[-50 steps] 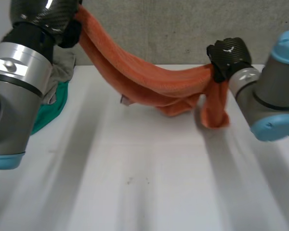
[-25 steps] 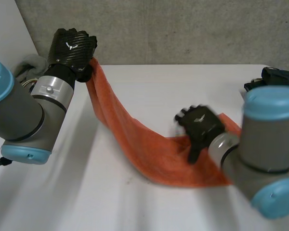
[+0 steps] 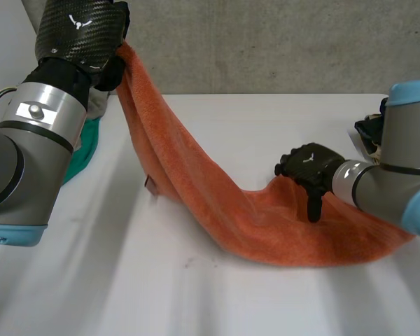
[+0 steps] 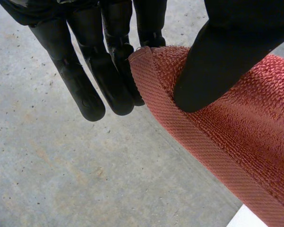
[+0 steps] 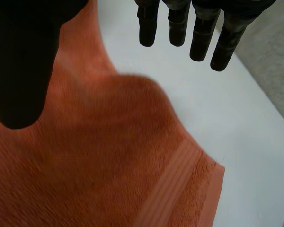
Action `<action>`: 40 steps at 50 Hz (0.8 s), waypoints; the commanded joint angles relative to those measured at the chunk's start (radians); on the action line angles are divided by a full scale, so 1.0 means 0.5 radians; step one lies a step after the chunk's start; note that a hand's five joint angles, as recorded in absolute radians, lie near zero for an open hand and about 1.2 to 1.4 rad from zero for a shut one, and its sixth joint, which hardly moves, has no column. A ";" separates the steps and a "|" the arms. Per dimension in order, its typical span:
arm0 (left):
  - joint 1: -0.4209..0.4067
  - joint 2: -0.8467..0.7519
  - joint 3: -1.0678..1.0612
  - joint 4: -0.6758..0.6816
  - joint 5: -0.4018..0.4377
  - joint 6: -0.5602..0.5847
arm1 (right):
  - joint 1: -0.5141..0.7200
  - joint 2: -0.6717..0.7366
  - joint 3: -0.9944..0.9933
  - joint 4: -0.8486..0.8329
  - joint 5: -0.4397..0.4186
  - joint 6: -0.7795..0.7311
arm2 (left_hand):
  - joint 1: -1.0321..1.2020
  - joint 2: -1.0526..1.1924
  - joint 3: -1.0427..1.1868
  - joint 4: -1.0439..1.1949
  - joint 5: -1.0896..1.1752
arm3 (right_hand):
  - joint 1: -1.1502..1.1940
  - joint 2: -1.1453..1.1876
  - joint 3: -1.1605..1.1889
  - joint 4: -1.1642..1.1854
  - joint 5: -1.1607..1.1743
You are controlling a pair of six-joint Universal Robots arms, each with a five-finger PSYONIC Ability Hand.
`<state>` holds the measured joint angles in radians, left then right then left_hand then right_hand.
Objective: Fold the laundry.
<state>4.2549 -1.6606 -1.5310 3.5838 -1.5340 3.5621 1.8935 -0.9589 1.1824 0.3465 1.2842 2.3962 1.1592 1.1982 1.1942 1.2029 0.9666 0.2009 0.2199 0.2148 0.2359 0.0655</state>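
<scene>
At the table's left rear, the left hand [image 3: 84,35] is raised and pinches the orange towel [image 3: 217,203] at its hemmed edge [image 4: 189,137] between thumb and fingers. The towel slopes down to the table [image 3: 196,294], where its lower end lies flat. The right hand [image 3: 309,168] hovers over that end, fingers straight, holding nothing. A green cloth [image 3: 84,143] lies beside the left arm.

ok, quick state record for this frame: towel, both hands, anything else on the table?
towel: orange terry towel, one end raised, the rest sagging onto the white table
left: left hand shut on the raised end, thumb pinching the hem against the fingers
right: right hand open, over the towel's low end; contact unclear
other: teal cloth at the table's left edge
</scene>
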 commanded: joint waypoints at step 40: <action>-0.024 0.219 0.019 -0.001 0.000 0.003 | 0.005 0.439 -0.211 -0.644 0.082 0.168 | 0.474 0.396 0.404 0.387 0.510 | 2.391 2.353 2.363 2.321 2.312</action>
<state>4.2428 -1.5516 -1.5274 3.5834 -1.5324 3.5635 1.8973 -0.6972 1.0387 0.1027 1.3222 2.4426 1.1592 1.1982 1.1943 1.2029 0.9666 0.9342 1.1074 1.1051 1.1068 0.8680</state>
